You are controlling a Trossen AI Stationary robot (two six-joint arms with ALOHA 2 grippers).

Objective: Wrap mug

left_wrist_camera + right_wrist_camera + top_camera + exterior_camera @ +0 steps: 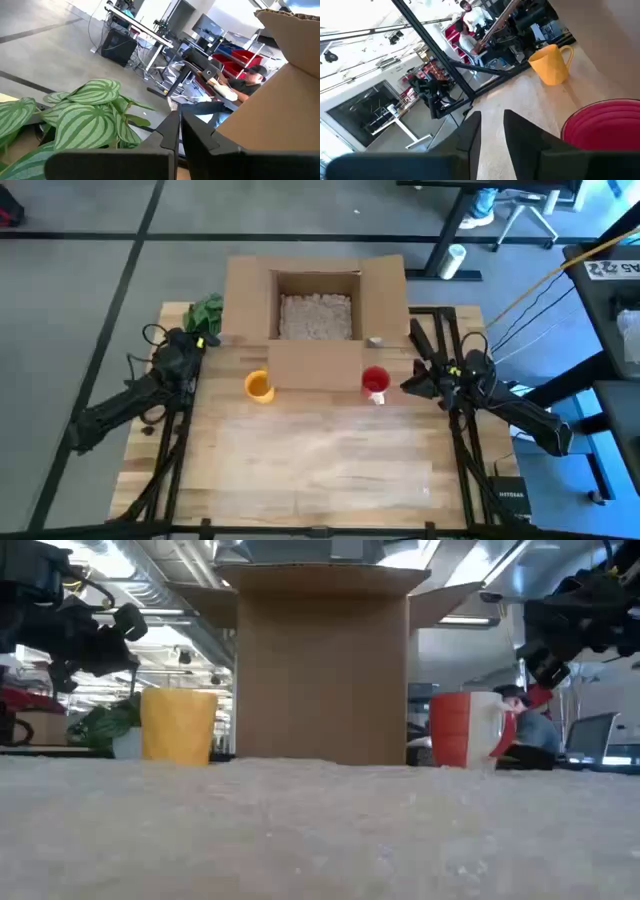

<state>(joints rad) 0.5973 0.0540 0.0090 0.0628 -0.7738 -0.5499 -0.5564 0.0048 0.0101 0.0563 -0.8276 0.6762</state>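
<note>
Starting nearest the camera, a clear wrap sheet (330,460) lies flat on the table (230,505), covering its near middle. Beyond it stand two upright mugs, both just in front of the box (318,320): a yellow mug (259,386) to the left and a red mug (375,381) to the right. The right gripper (412,385) hangs just right of the red mug, apart from it, fingers nearly together with a narrow gap and holding nothing. The red mug therefore lies directly left of that gripper, and the right arm is the nearer one to it. The left gripper (205,340) waits farther back at the left, beside the plant (207,311), its fingers almost closed and empty. The open box holds pale packing fill (315,316).
</note>
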